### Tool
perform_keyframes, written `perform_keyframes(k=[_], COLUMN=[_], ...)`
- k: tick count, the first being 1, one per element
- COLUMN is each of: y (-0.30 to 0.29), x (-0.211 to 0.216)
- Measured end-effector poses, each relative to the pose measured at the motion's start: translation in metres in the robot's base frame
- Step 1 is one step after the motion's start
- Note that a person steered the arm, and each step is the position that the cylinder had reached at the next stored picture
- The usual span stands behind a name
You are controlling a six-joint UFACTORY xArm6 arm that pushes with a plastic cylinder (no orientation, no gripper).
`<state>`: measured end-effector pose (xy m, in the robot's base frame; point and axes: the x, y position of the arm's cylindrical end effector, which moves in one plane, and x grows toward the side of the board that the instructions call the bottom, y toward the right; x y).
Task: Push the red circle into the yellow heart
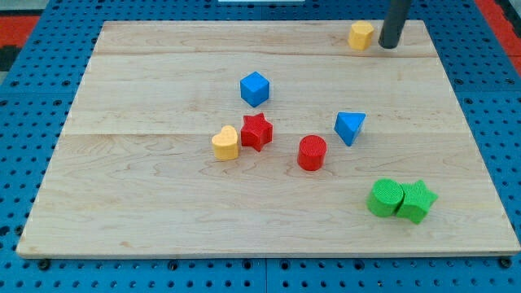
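The red circle (312, 153) stands a little right of the board's middle. The yellow heart (225, 143) lies to its left, touching a red star (256, 131) that sits between them, slightly higher in the view. My tip (388, 44) is at the view's top right, just right of a yellow hexagon block (361, 35), far from the red circle.
A blue cube (255, 88) sits above the red star. A blue triangle (349, 127) is up and right of the red circle. A green circle (384, 198) and a green star (416, 200) touch at the lower right. The wooden board (122, 203) lies on a blue pegboard.
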<state>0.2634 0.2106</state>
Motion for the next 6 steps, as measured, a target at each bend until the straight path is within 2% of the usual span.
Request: perform_keyframes(k=[2,3,4,5,6], y=[0.001,-0.027,-0.112,-0.210,-0.247], x=[0.138,0.190,0.226,0.237,0.239])
